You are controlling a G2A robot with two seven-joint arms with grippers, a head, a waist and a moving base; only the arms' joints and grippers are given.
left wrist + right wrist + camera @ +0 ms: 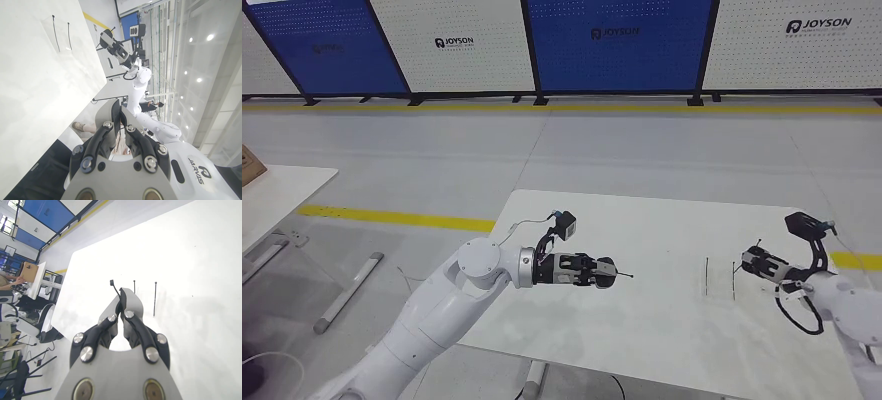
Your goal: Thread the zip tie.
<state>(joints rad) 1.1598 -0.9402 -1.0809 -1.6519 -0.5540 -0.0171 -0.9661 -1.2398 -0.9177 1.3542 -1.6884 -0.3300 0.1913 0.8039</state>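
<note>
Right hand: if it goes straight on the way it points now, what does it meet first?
Probably the nearer loose zip tie on the table, just ahead of the right hand; its height is unclear, so it may pass over it.

Glossy white shells on the left arm (462, 268) and right arm (847, 300), with black bands at the wrists. Grey metal jaws on curved black links (139, 329), pinned by round silver screws (86, 351). Black cable (787, 312) looped beside one wrist. Black lettering (197, 173) on a white cover.
</note>
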